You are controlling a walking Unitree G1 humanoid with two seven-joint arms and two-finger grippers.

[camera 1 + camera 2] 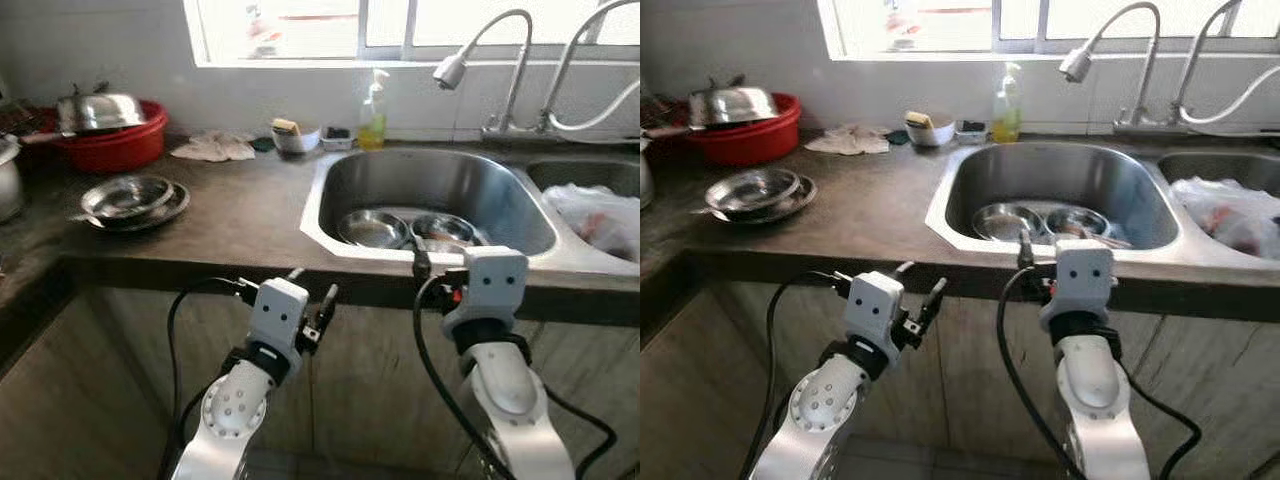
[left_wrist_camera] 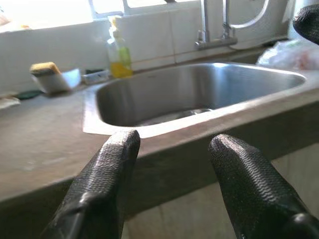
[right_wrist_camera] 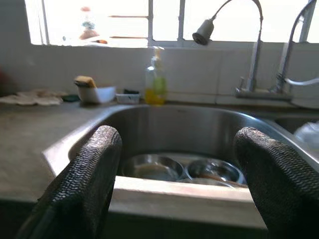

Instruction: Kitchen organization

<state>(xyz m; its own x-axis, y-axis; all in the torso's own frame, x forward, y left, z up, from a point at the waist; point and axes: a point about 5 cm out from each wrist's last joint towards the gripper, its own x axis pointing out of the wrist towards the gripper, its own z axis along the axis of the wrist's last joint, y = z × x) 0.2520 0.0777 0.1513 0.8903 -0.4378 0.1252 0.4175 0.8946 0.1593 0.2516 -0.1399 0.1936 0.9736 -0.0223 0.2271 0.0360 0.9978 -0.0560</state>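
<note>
Two steel bowls sit side by side at the bottom of the sink, w/ stacked steel plates on the counter well to the left. Right gripper is spread wide just short of the sink's front rim; left gripper is also open, at about the same height. Probably moving back from the sink w/ both grippers empty, leaving the bowls in it.
</note>
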